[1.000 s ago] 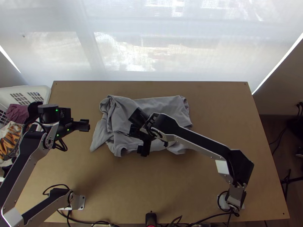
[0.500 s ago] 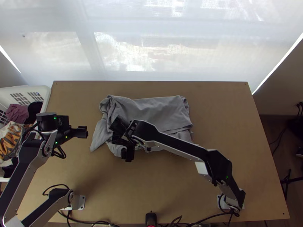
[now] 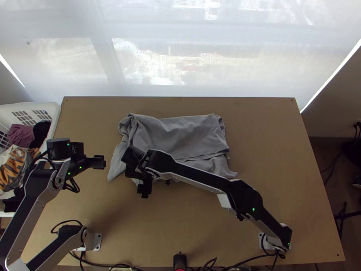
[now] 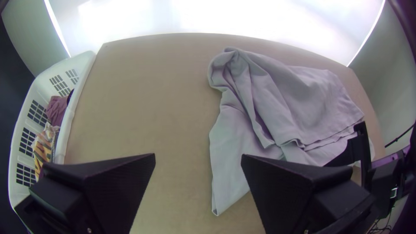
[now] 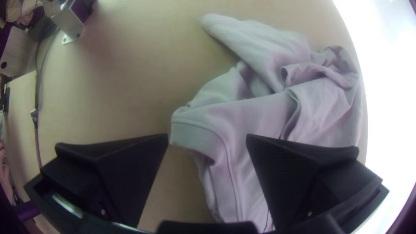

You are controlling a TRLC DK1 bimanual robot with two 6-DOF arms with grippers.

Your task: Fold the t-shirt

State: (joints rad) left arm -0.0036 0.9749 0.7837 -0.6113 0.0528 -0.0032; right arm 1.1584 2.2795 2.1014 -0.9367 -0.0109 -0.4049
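Your shirt (image 3: 185,131) lies across the middle of the table (image 3: 252,135), toward its far side, partly folded. The upper layer is fairly smooth toward the right, with a looser layer out from under its near edge. At the left end the cloth is bunched in thick creases, and a tapering flap (image 3: 116,166) points to the near left.

You have the right gripper (image 3: 144,191) at the shirt's near edge, left of its middle, with its jaws apart; in the right wrist view, a ribbed band (image 5: 195,132) of the shirt shows between them. Whether they touch the cloth, you can't tell.

Your left gripper (image 3: 99,162) is just to the left of the flap, above bare table, and its jaws stand wide apart too.

Farther left, by the table's edge, you've got the white basket (image 3: 53,113) with purple cloth (image 3: 20,135), dark cloth (image 3: 41,131) and an orange-and-black striped cloth (image 3: 16,168) inside.
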